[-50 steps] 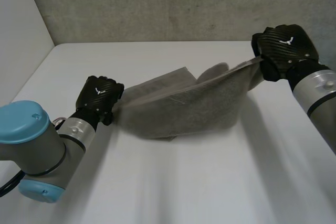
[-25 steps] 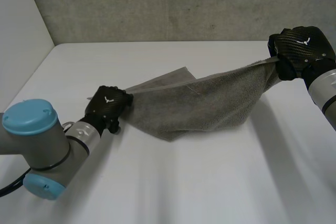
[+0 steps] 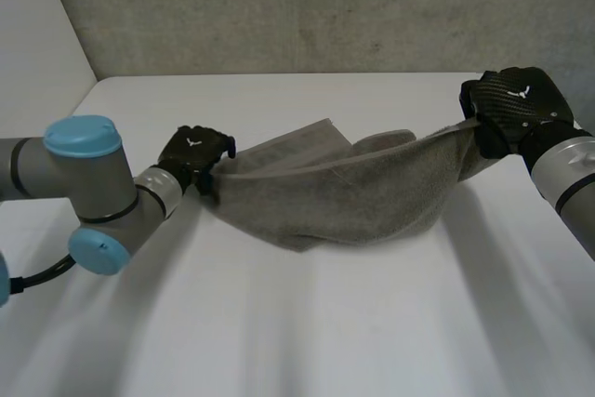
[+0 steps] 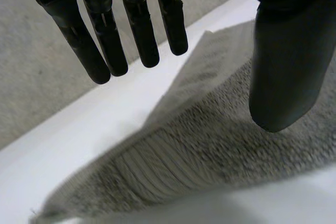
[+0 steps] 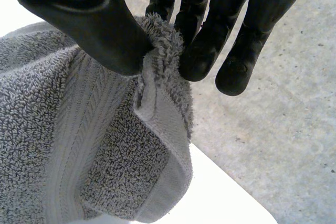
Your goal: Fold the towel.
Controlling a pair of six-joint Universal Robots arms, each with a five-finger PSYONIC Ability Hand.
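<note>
The grey towel is hung from the right hand, its sagging middle resting on the white table. At one end the left hand is seen with fingers straight and spread, no pinch shown. The other corner is pinched by the right hand. A firm left grasp is judged necessary before any edge is carried over.

Corner of grey towel in pinch of right hand
</note>
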